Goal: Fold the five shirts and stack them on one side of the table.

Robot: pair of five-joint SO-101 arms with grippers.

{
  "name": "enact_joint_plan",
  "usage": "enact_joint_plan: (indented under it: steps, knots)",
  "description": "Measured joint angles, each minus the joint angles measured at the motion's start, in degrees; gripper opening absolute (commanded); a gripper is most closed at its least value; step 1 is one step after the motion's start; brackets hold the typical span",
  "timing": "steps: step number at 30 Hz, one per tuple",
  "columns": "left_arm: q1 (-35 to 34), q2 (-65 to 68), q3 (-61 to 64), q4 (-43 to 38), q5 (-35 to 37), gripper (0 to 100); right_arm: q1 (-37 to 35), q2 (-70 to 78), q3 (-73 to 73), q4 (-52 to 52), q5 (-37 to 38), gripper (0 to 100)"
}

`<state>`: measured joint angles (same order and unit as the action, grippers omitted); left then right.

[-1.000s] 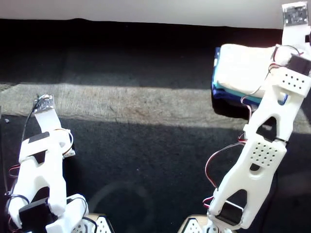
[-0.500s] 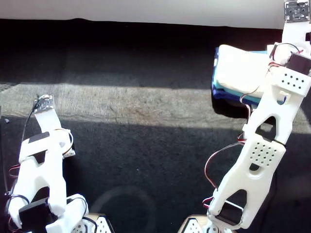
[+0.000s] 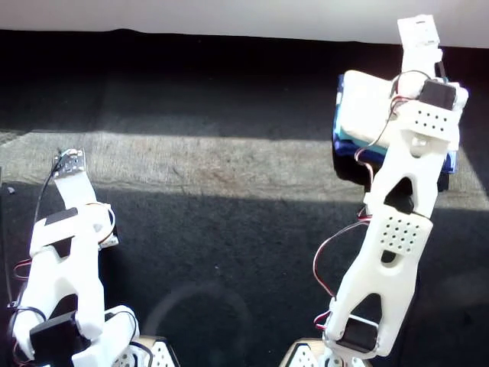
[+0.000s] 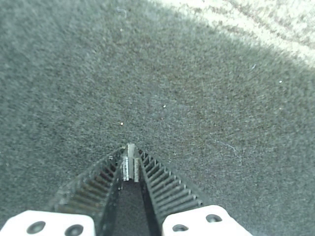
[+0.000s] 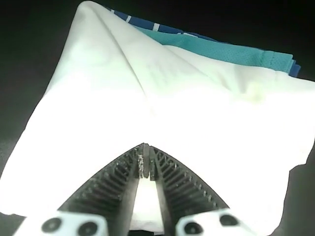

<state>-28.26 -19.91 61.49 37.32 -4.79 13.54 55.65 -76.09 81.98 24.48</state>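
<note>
A stack of folded shirts lies at the back right of the table, with a white shirt point(image 3: 367, 107) point(image 5: 162, 103) on top. Under it are a teal shirt point(image 5: 231, 49) and a blue striped one point(image 5: 138, 23). My right arm point(image 3: 405, 191) stretches over the stack. Its right gripper point(image 5: 145, 153) is shut, fingertips together just above the white shirt, with no cloth between them. My left arm point(image 3: 65, 252) stays at the near left. The left gripper point(image 4: 129, 156) is shut and holds nothing, low over the dark table cover point(image 4: 197, 88).
A sunlit band point(image 3: 214, 160) crosses the dark table cover from left to right. A white strip point(image 3: 229, 15) runs along the table's far edge. Bare cover lies between the two arms and left of the stack.
My right arm has swung left, bringing its wrist from the stack's right edge to over the stack's back part. The left arm has not moved.
</note>
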Motion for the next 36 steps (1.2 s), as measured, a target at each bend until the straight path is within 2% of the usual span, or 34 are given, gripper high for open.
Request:
enact_joint_plan:
  steps: [8,17,20,23,27,36]
  knots:
    - [0.0,0.0,0.0,0.0,0.0,1,4.48,6.42,0.0,-13.63,0.0,0.5]
    - [0.0,0.0,0.0,0.0,0.0,1,6.07,10.81,0.0,-33.41,-0.18,0.5]
    - [0.0,0.0,0.0,0.0,0.0,1,6.68,11.87,0.0,-41.58,-3.69,0.5]
    - [0.0,0.0,0.0,0.0,0.0,1,7.38,11.87,0.09,-47.38,-10.81,0.5]
    - [0.53,0.0,0.0,0.0,0.0,1,8.0,11.78,0.09,-49.14,-17.05,0.5]
    - [0.7,0.0,0.0,0.0,0.0,1,7.91,6.07,0.09,-47.38,-18.11,0.5]
